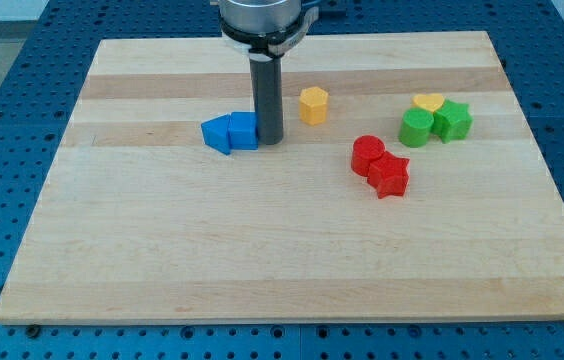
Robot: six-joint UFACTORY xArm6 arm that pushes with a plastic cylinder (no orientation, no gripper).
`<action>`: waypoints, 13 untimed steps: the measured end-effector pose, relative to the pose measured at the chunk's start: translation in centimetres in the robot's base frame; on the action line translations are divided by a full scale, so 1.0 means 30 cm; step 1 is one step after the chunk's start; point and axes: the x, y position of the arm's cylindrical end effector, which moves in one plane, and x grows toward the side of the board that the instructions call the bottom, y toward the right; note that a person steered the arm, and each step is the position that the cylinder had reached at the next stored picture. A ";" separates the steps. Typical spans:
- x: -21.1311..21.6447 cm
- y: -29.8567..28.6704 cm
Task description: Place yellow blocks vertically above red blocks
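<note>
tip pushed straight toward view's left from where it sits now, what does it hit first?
My tip already sits against the right side of the blue cube, so that goes first, likely shoving the other blue block with it. Contact looks flush, though depth is uncertain.

- A light wooden board [292,250] fills most of the view, with paler and darker grain bands running from the view's left to its right.
- Two blue blocks sit left of centre, touching each other: a blue wedge-like block [218,133] on the left and a blue cube [244,130] on its right.
- Two green blocks sit toward the view's right, side by side and touching: a green round block [416,128] and, to its right, a green star-like block [452,121].
- A blue perforated table surface [22,60] is seen around the board's edges.
</note>
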 end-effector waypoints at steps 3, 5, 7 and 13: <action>-0.244 0.364; -0.258 0.404; -0.251 0.599; -0.106 0.470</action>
